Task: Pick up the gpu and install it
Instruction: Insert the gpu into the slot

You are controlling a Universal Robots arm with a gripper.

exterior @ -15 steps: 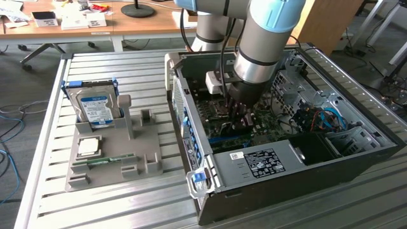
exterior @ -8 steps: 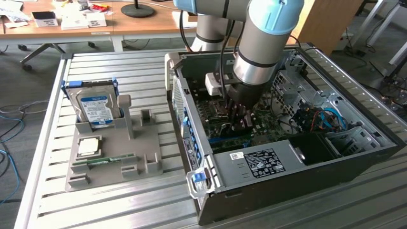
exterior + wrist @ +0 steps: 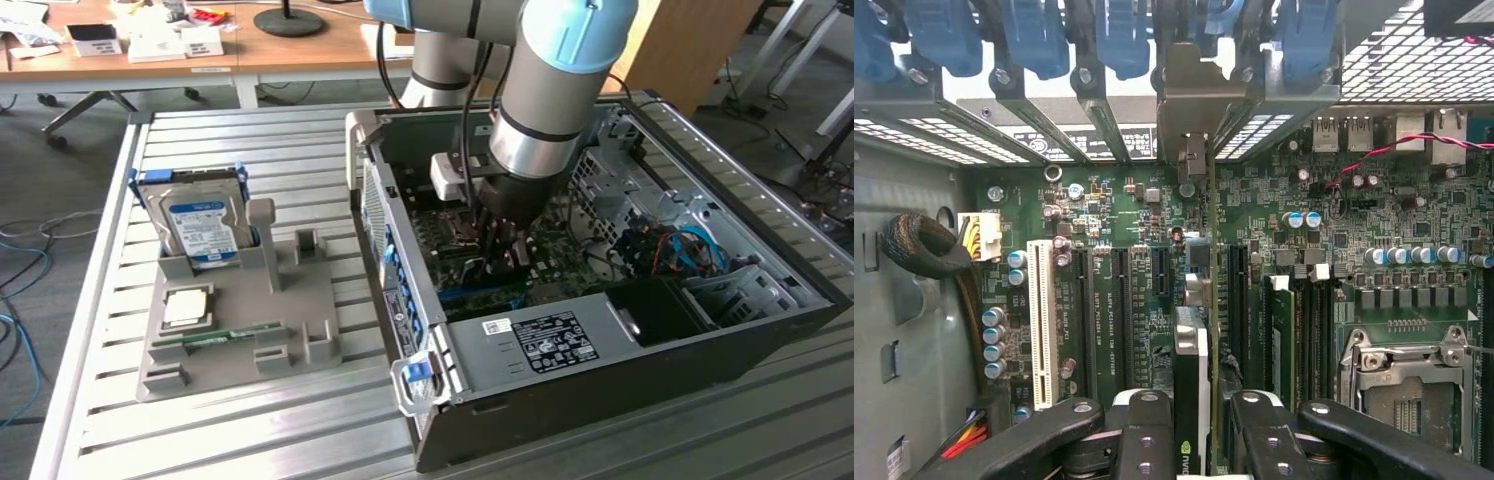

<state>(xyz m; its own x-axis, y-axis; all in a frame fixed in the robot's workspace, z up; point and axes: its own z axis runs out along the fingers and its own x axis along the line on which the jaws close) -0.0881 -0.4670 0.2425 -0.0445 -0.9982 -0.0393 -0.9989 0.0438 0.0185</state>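
The arm was reaching deep into the open computer case (image 3: 747,330), with the gripper (image 3: 1204,430) down over the motherboard (image 3: 1104,250). The jaws were closed narrow on the gpu (image 3: 1194,370), which stood on edge between the two fingers (image 3: 1144,430), its metal bracket (image 3: 1199,110) up at the 12 o'clock end against the rear slot openings.

Things that could've gone sideways from there — the card looked like it sat over a long slot (image 3: 1159,275), but whether its edge was actually lined up was hard to tell. Pushing down while off by a hair would likely have bent the card or chewed up the slot. The bracket could've caught on the case's rear frame too. Memory sticks (image 3: 1282,340) sat just beside it at 3 o'clock, so a sideways slip risked knocking those. Outside the case, the hard drive (image 3: 200,220) stood in its gray holder (image 3: 287,345) — well apart, no worry there.
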